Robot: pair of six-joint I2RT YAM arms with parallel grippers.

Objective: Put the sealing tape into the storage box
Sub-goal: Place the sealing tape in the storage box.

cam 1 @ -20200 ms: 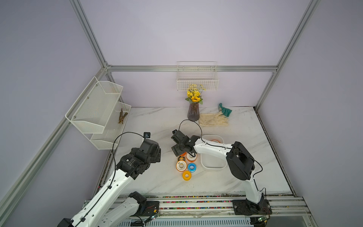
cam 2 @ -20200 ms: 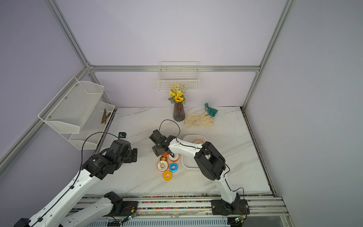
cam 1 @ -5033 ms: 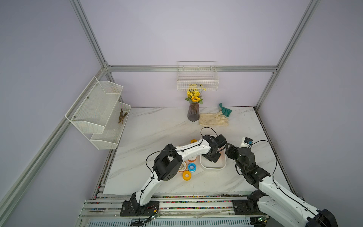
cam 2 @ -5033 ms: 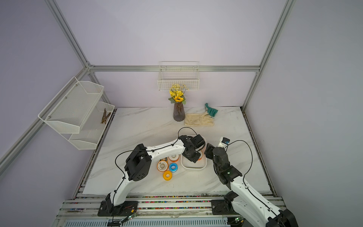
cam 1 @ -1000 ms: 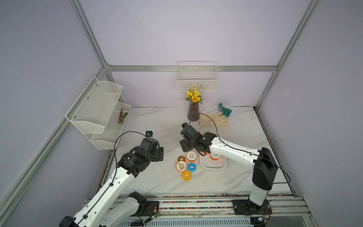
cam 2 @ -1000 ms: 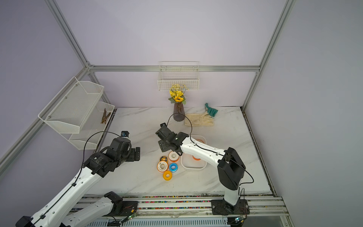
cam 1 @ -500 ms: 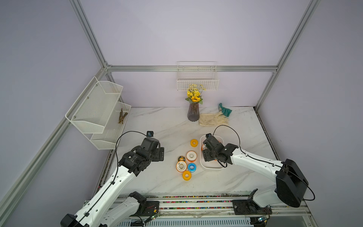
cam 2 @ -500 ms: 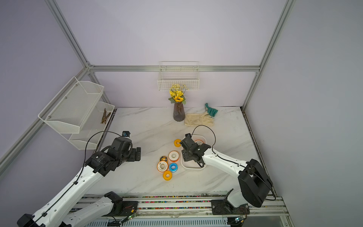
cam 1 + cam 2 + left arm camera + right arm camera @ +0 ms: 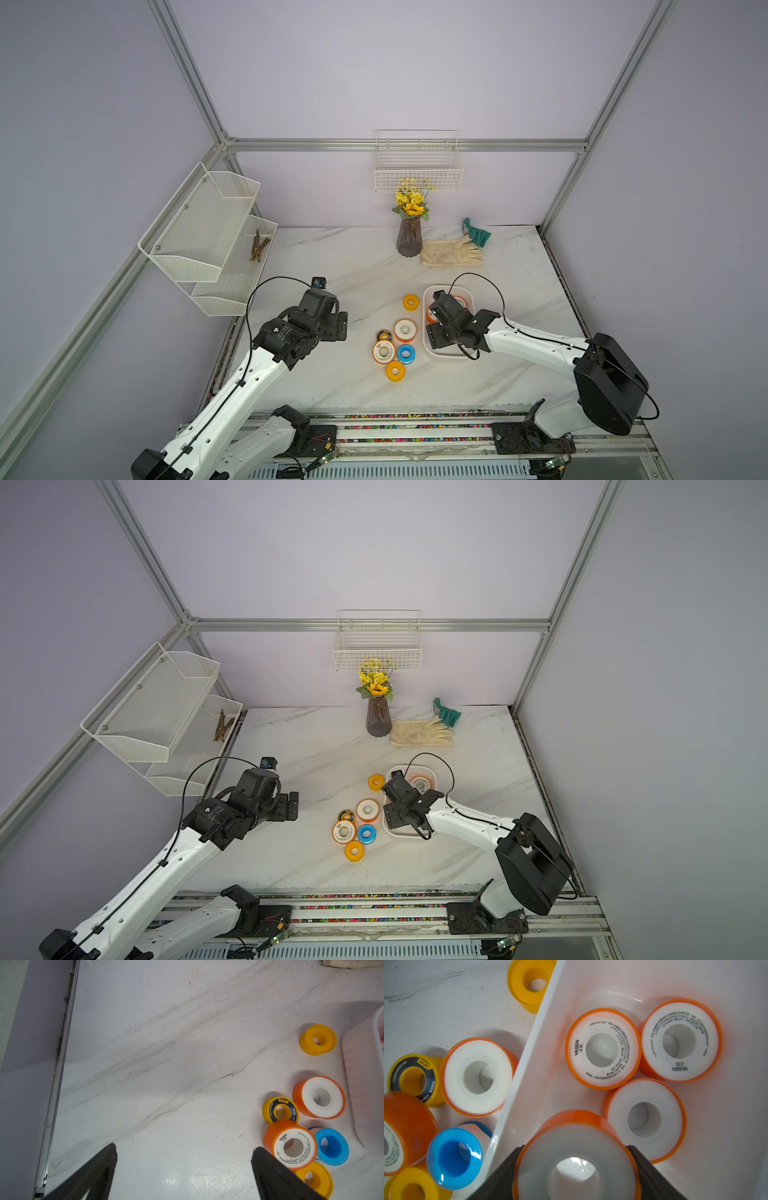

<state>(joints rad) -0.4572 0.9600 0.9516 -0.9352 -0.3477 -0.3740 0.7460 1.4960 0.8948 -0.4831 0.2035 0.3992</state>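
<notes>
My R end effector (image 9: 575, 1160) grips an orange spool (image 9: 542, 1159) over the box (image 9: 527, 1051), where 3 orange spools (image 9: 602, 1049) lie. 6 loose spools (image 9: 405, 330) sit on the surface (image 9: 353, 257) beside it. My L end effector (image 9: 184, 1149) hangs wide open, empty.

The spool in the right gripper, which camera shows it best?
Right wrist view: the held orange spool fills the foreground between the right gripper's jaws. Both top views mostly hide it under the arm; the left wrist view misses it.
</notes>
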